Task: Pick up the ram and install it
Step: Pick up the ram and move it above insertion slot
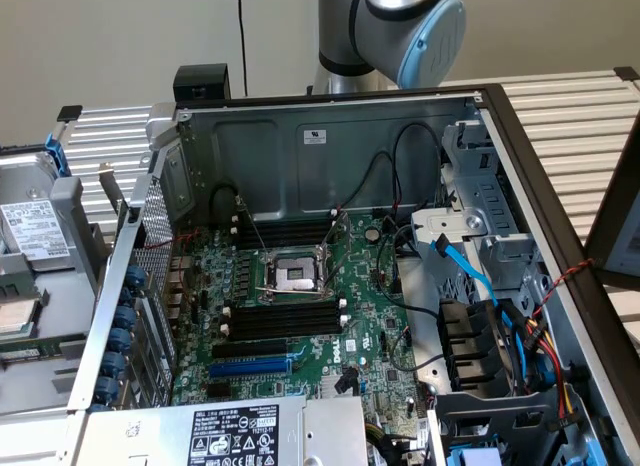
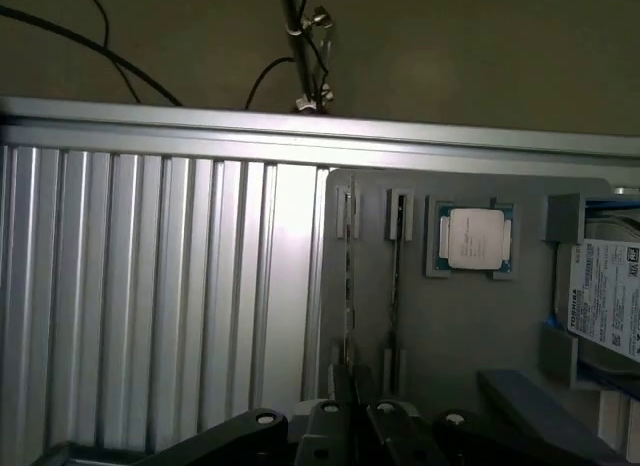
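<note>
Two thin rams (image 2: 347,306), edge-on, partly hidden

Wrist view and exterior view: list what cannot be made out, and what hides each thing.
- Wrist view: the two rams stand edge-on in the grey tray, hiding chips and label; the gripper covers the near end of one.
- Wrist view: the hard drive is cut off by the picture's edge; its label print is too small.
- Exterior view: the robot arm is cut off by the top edge.
</note>
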### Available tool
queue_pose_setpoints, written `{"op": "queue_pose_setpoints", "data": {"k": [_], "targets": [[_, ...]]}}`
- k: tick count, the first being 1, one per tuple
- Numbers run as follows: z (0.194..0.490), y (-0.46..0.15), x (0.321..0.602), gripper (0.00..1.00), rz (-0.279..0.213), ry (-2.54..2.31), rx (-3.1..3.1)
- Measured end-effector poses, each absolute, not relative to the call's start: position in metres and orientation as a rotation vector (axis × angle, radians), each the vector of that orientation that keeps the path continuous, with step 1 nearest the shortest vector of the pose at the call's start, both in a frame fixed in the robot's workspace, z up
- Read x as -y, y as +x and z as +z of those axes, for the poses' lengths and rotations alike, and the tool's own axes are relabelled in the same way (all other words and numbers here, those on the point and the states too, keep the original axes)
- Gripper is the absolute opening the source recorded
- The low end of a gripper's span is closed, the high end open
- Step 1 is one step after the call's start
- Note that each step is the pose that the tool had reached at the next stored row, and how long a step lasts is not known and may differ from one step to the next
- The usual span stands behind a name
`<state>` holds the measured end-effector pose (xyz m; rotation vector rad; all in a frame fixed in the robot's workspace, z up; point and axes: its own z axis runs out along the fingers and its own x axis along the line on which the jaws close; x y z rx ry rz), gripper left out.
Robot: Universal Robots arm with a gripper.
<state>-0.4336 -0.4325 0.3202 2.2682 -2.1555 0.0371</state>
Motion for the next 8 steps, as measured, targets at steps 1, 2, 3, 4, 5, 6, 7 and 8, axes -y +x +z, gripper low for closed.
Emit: {"op": "queue_pose_setpoints", "data": {"k": [1,2,3,4,5,6,7,8], "targets": [[0.325,-0.434,0.433,0.13,0.037,2.265,2.158],[0.329,-0.434,0.433,0.13,0.036,2.262,2.161],[0.334,-0.433,0.433,0.13,0.036,2.260,2.163],[0.338,-0.433,0.433,0.13,0.035,2.258,2.164],[0.343,-0.433,0.433,0.13,0.035,2.257,2.166],[0.347,-0.433,0.434,0.13,0.035,2.256,2.166],[0.352,-0.432,0.434,0.13,0.034,2.254,2.167],[0.357,-0.432,0.434,0.13,0.034,2.253,2.168]]}}
